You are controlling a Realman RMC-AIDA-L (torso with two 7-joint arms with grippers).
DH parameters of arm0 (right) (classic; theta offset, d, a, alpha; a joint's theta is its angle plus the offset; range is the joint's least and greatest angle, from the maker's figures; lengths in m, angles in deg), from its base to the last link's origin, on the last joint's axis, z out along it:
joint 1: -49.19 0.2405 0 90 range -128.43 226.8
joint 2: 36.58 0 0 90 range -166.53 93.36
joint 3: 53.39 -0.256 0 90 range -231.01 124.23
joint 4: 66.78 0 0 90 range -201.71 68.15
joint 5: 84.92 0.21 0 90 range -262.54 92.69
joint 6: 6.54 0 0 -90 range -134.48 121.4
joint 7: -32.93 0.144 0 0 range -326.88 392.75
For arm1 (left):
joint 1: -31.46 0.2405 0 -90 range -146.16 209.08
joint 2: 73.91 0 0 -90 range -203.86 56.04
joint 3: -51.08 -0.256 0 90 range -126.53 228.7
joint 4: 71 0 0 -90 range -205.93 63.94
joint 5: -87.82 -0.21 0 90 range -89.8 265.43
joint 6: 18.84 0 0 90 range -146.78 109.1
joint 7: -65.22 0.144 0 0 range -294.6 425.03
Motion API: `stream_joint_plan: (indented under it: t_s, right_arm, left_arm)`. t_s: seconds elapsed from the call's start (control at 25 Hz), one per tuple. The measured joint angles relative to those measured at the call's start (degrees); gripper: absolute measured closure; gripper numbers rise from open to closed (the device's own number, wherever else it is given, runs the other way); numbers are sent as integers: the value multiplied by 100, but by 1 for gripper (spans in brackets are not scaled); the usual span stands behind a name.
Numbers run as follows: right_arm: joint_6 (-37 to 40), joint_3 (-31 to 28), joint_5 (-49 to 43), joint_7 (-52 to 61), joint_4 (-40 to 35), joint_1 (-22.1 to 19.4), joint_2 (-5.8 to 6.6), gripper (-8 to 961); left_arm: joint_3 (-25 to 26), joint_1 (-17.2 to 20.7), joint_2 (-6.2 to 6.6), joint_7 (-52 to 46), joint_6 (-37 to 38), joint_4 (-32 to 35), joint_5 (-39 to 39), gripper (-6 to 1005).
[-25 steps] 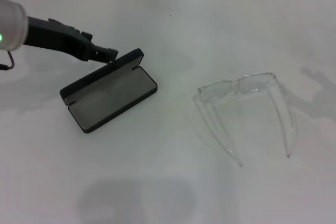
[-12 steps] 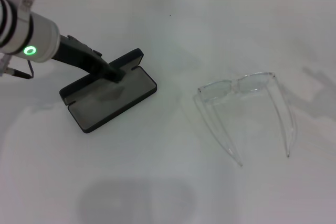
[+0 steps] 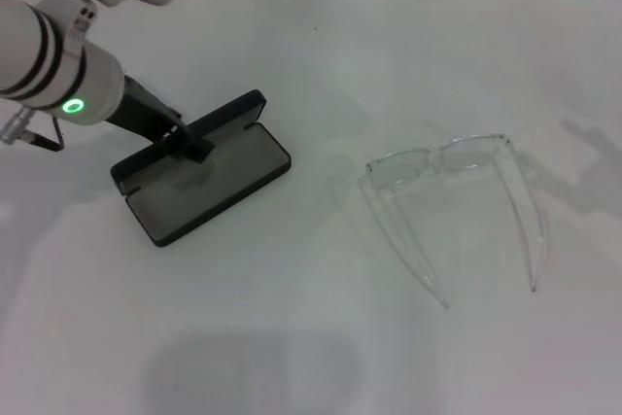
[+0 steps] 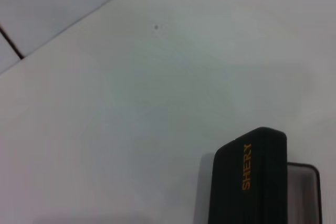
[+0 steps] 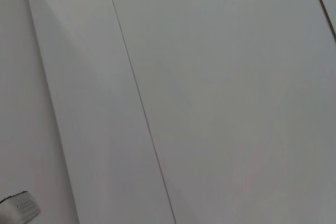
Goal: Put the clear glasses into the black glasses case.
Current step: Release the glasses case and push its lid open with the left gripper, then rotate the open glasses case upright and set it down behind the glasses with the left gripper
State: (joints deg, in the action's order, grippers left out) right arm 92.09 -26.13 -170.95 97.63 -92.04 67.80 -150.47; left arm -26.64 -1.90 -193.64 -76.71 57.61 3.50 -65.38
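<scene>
head view, clear glasses [image 3: 449, 164] arms toward robot

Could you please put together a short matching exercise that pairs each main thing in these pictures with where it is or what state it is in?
Things:
1. clear glasses
2. black glasses case
3. left end effector
4. orange "SHERY" lettering

Places or states:
A. lying open on the table, grey lining up
B. on the outside of the case's lid
C. at the case's hinge side, over the lid
D. unfolded, on the robot's right of the case, apart from it

Pairs: 1-D, 2-A, 3-C, 4-B

The right end effector is not in view.
</scene>
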Motion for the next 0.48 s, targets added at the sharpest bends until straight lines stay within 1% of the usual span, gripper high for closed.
stream_joint_plan:
  t_s: [0.12, 0.32, 0.48]
  right_arm:
    - [-2, -77, 8, -36, 20, 1, 6, 80]
    - [-2, -196, 43, -109, 157, -5, 37, 79]
    - [-4, -201, 78, -148, 162, -35, 31, 79]
  left_arm:
    - [-133, -18, -2, -27, -12, 7, -38, 249]
    - [-198, -19, -2, 17, -18, 67, -10, 465]
    - [-261, -14, -2, 26, -18, 81, -15, 621]
